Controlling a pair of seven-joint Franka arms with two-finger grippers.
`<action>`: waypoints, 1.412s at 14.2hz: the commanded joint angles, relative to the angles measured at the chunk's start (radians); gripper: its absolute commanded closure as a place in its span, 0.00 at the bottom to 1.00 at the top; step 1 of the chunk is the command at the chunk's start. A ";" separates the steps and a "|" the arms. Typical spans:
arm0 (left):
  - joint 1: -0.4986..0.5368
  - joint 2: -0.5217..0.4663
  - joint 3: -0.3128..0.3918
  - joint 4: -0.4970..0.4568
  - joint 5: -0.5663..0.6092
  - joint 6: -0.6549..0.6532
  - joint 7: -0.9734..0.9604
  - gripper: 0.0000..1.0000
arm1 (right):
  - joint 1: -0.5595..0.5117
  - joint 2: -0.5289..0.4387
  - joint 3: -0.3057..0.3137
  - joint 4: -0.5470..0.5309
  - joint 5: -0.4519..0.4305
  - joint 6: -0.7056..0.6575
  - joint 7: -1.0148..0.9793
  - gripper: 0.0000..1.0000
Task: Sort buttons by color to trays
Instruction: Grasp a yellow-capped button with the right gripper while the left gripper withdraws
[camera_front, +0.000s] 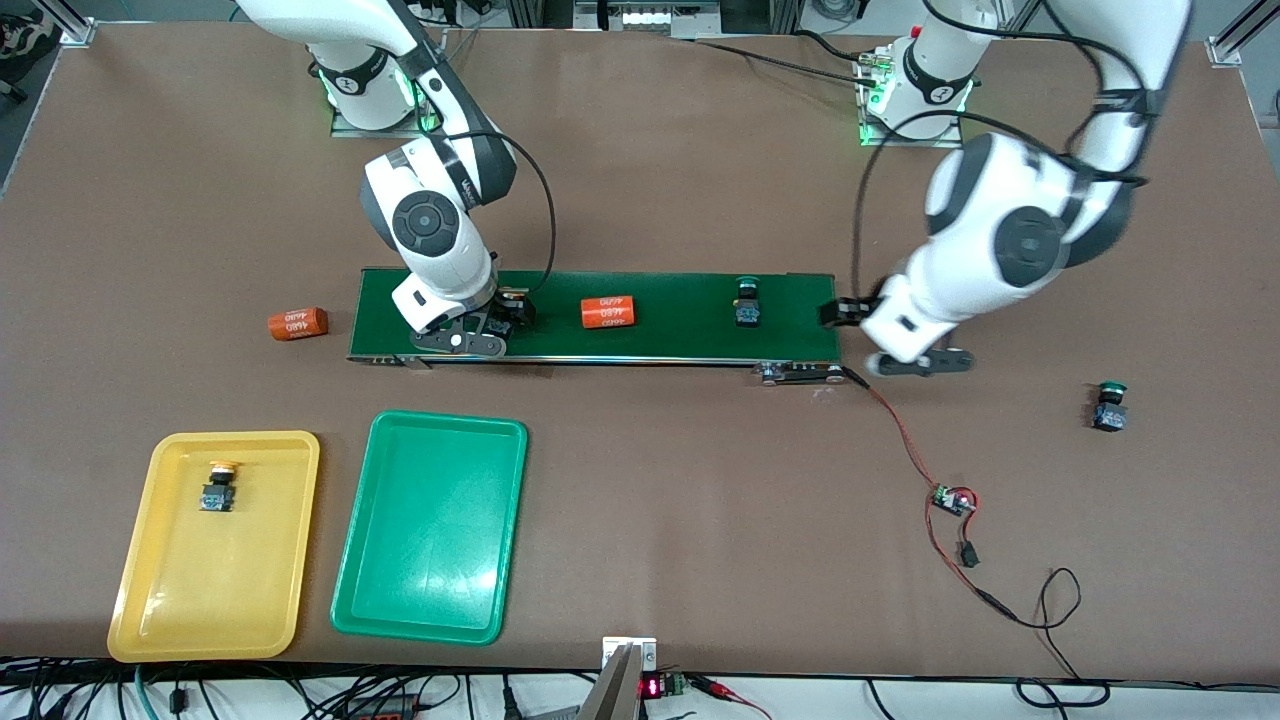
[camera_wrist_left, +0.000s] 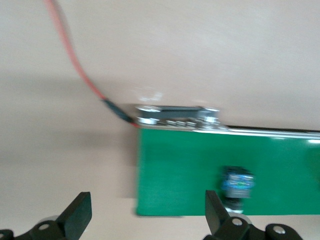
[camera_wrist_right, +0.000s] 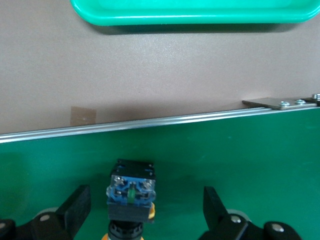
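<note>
A yellow-capped button (camera_front: 218, 487) lies in the yellow tray (camera_front: 150, 600); the green tray (camera_front: 430, 600) beside it holds nothing. On the dark green belt (camera_front: 680, 335), my right gripper (camera_front: 505, 318) is open and low around a second yellow-capped button (camera_wrist_right: 131, 192), whose blue base shows between the fingers (camera_wrist_right: 75, 210) without touching them. A green-capped button (camera_front: 747, 302) stands on the belt near the left arm's end. My left gripper (camera_front: 838, 313) is open and holds nothing, just off that belt end, with this button (camera_wrist_left: 237, 182) beside one finger (camera_wrist_left: 215, 210). Another green-capped button (camera_front: 1110, 405) sits on the bare table.
One orange cylinder (camera_front: 608, 312) lies mid-belt, another (camera_front: 298, 323) on the table off the belt's right-arm end. A red and black wire runs from the belt's metal bracket (camera_front: 800, 372) to a small circuit board (camera_front: 950, 497). The green tray's rim (camera_wrist_right: 195, 15) shows in the right wrist view.
</note>
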 joint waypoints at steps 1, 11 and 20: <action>0.002 -0.014 0.106 -0.017 0.008 -0.016 0.129 0.00 | 0.007 0.014 -0.006 -0.005 -0.021 0.029 0.025 0.00; 0.036 0.113 0.272 0.162 0.259 0.004 0.334 0.00 | -0.056 0.005 -0.016 0.058 -0.058 -0.028 -0.027 0.89; 0.143 0.276 0.307 0.288 0.251 0.106 0.619 0.00 | -0.367 0.101 -0.015 0.428 -0.042 -0.222 -0.462 0.88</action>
